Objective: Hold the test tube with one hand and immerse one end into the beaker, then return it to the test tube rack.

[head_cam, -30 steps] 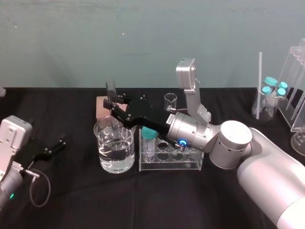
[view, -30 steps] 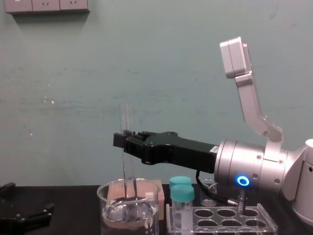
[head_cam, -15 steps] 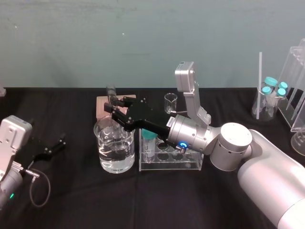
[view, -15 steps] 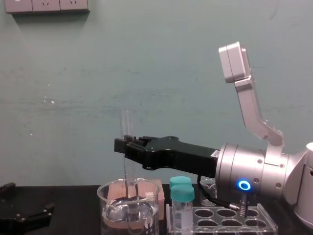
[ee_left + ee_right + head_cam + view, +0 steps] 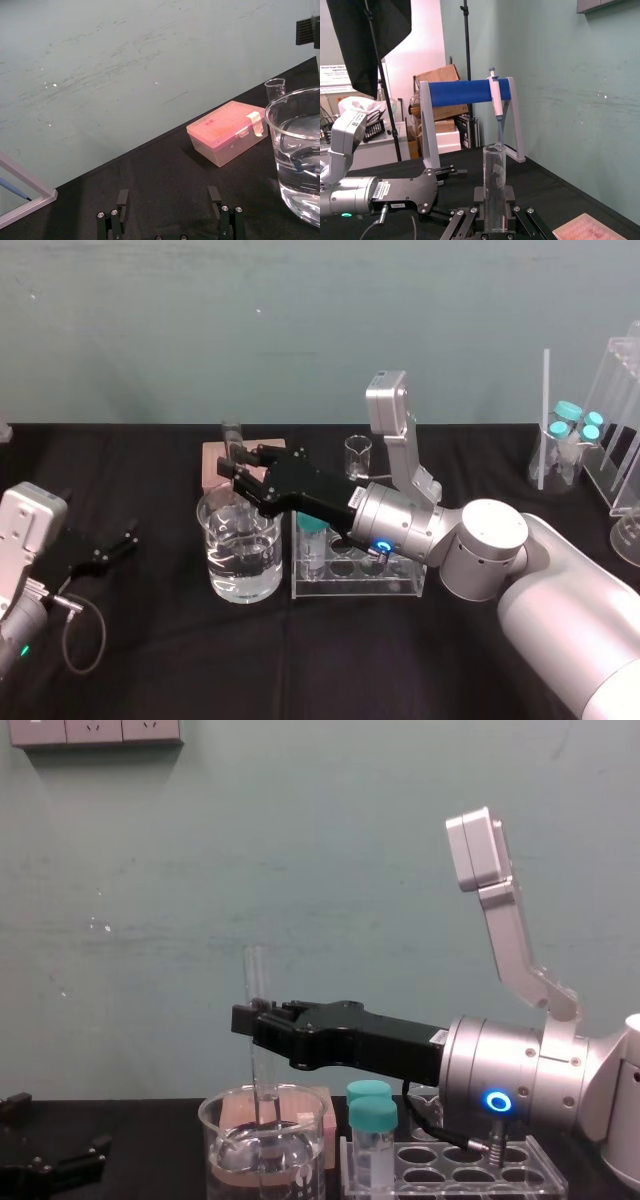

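— One question: where's the test tube (image 5: 257,972)?
— Upright in my right hand (image 5: 258,1018), clamped tight, lower end below the rim of the beaker (image 5: 214,1112). Whether it reaches the water, I cannot tell.
— The test tube rack (image 5: 360,578)?
— On the surface (image 5: 150,660) just beside the beaker, holding a teal-capped vial (image 5: 313,538).
— Your left hand (image 5: 122,545)?
— Low at the left, fingers apart.

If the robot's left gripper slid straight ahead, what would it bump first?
Probably the pink box, though depth is unclear; it might slip past toward the wall. The open left gripper points across the table, the beaker off to one side.
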{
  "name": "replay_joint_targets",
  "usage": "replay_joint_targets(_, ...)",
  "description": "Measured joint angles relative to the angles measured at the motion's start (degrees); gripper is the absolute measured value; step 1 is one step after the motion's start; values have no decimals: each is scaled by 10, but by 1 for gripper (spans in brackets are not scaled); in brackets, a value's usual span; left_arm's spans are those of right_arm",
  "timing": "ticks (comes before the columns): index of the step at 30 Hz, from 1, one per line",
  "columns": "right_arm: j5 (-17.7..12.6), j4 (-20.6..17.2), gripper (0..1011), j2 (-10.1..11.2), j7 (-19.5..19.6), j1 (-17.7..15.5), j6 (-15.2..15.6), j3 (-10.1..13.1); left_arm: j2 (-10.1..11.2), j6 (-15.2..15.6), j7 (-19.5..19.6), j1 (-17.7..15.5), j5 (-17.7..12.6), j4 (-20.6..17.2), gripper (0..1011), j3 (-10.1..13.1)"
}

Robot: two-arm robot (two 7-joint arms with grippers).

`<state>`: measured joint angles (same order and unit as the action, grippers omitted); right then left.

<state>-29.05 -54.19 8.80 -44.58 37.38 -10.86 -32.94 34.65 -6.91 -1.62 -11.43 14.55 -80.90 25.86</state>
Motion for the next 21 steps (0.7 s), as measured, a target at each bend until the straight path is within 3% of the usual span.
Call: replay_joint_targets(21,1,4,226,1,-1,1,0,0,0,0,0,0,0,0,1000,0)
